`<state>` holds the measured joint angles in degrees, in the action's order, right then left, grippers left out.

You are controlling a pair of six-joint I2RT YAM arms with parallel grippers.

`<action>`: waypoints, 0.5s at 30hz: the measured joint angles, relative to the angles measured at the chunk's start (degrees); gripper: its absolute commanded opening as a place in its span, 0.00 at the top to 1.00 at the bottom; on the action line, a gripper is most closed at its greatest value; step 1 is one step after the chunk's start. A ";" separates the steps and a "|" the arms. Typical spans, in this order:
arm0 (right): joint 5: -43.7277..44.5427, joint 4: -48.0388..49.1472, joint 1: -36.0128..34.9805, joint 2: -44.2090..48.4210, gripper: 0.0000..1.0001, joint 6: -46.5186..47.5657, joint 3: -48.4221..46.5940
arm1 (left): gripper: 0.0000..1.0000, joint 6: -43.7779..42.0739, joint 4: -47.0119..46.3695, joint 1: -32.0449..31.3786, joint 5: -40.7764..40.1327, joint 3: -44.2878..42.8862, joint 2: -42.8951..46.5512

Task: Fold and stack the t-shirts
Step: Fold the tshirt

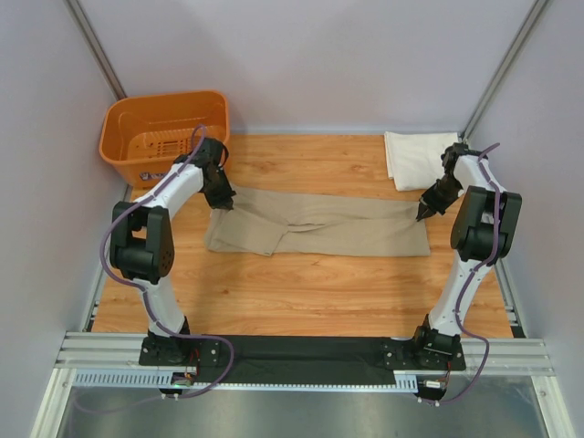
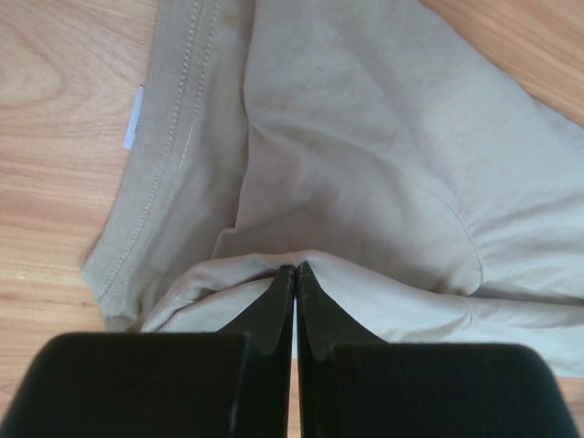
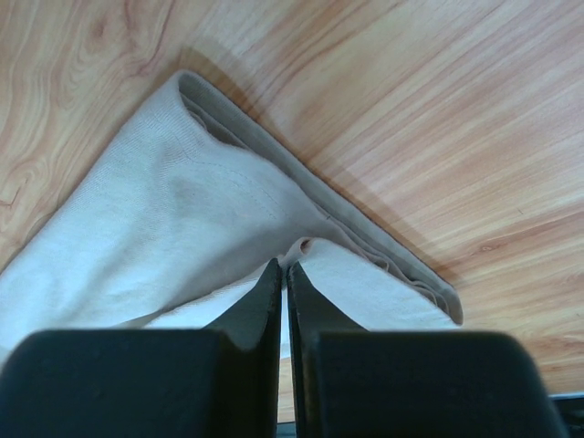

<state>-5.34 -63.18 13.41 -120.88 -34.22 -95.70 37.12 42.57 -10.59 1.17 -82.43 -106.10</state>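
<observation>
Left gripper point(image 1: 222, 203) point(image 2: 295, 267) pressed together on a raised pucker of the tan t-shirt point(image 1: 319, 233) point(image 2: 365, 137) at its left end, just inside the stitched hem, with the cloth bunching up to my fingertips. Right gripper point(image 1: 422, 213) point(image 3: 281, 265) likewise closed, pinching a fold of cloth at the far right corner of the same shirt. That cloth reads paler in the wrist view, but from above it is the tan one. Tan shirt lies across the middle of the table point(image 1: 301, 292) as a long, narrow band running left to right between my two arms, looking doubled over lengthwise, with a wrinkle near its centre. I hold one end in each gripper, so the whole garment spans the gap between them and sits flat on the wood apart from the two pinched spots. Cream t-shirt point(image 1: 412, 160) sits close behind the tan one's right end, at the back right of the table, beyond my right gripper, as a compact squared bundle; I judge that one already folded. Remaining, by my reckoning: the crosswise folds to bring the tan band down to a similar size, then setting one shirt on the other. About halfway. Orange basket point(image 1: 164, 132) stands at the far left corner, behind my left arm; its inside is hard to read.
</observation>
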 measured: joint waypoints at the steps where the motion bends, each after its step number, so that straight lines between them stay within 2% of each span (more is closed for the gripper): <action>1: 0.11 0.00 0.00 0.00 0.97 0.02 0.00 | 1.00 -0.04 0.00 0.09 -0.02 0.00 -0.48; 10: 0.70 0.02 0.00 -1.07 0.94 0.28 -0.37 | 0.99 -0.70 0.09 1.60 -1.27 -0.37 -2.12; 11: 0.83 -0.02 0.00 -1.25 0.93 0.50 -0.37 | 0.95 -1.05 0.26 1.70 -1.38 -0.90 -2.56; 12: 0.85 0.02 0.00 -1.36 0.87 0.76 -0.37 | 0.89 -1.55 0.31 1.75 -1.46 -1.49 -3.02; 13: 0.90 0.02 0.00 -1.46 0.80 1.05 -0.39 | 0.73 -1.88 0.31 1.75 -1.46 -1.97 -3.34; 14: 0.96 -0.04 0.00 -1.62 0.74 1.38 -0.52 | 0.64 -2.60 0.37 1.73 -1.46 -2.43 -3.58; 15: 1.22 -0.07 0.00 -1.73 0.66 2.01 -0.81 | 0.50 -3.06 0.44 1.73 -1.44 -2.75 -3.65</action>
<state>-4.12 -63.24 13.41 -122.61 -32.21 -96.51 34.06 43.00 -8.86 -0.27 -85.19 -109.75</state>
